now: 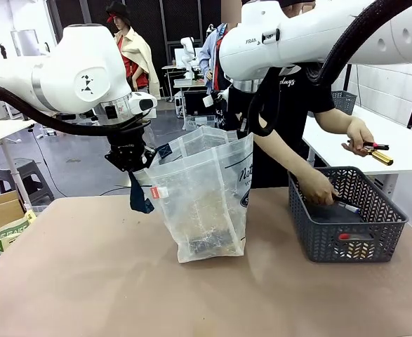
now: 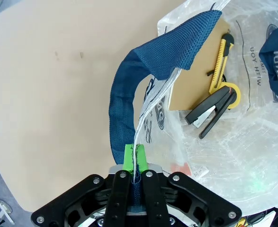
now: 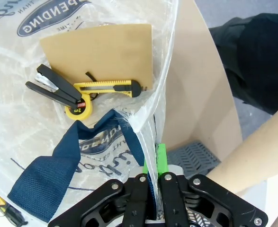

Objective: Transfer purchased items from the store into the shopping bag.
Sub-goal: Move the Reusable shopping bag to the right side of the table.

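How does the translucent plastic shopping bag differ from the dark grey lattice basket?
The translucent shopping bag is see-through and taller; the grey lattice basket is dark and lower. The left gripper and right gripper pinch the bag's rim, not the basket. Both stand on the table.

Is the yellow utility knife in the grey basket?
No, the yellow utility knife lies inside the shopping bag, beside the black stapler and the brown pack.
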You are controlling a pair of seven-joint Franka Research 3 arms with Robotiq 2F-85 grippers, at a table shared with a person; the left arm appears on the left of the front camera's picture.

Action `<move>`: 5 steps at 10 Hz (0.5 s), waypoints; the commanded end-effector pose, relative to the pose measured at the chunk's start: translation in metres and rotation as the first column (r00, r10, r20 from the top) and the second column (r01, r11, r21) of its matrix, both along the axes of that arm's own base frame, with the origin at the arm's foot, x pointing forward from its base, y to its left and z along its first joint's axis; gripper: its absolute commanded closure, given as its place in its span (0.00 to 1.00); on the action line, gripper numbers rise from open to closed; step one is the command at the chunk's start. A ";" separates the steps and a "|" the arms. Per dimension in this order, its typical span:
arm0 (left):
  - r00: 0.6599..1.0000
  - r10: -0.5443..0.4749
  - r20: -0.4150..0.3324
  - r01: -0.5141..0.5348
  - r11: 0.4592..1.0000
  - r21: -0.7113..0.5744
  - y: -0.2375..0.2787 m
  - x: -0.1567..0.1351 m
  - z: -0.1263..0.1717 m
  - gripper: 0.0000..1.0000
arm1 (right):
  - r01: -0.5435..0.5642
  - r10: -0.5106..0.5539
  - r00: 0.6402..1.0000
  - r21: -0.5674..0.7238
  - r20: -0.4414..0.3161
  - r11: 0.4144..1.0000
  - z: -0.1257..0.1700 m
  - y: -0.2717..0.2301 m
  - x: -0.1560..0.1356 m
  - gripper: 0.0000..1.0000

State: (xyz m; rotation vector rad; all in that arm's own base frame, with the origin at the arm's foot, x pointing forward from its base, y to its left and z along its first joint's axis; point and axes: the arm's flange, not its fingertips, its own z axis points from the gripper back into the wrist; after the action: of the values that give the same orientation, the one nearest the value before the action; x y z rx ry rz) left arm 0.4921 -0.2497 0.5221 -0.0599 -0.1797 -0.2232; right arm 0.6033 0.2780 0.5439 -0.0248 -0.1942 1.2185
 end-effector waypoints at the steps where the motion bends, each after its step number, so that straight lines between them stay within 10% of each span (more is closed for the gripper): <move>1: 1.000 0.008 0.000 -0.008 1.000 -0.007 0.001 0.000 0.002 1.00 | 0.007 -0.007 1.000 0.001 0.002 1.000 0.001 -0.001 0.000 1.00; 5: 1.000 0.008 0.000 -0.008 1.000 -0.007 0.001 0.000 0.002 1.00 | 0.007 -0.007 1.000 0.001 0.002 1.000 0.001 -0.001 0.000 1.00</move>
State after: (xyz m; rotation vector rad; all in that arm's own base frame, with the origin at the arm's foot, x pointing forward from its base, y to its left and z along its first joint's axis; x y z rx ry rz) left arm 0.4921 -0.2497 0.5221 -0.0599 -0.1797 -0.2232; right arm 0.6033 0.2780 0.5439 -0.0248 -0.1942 1.2185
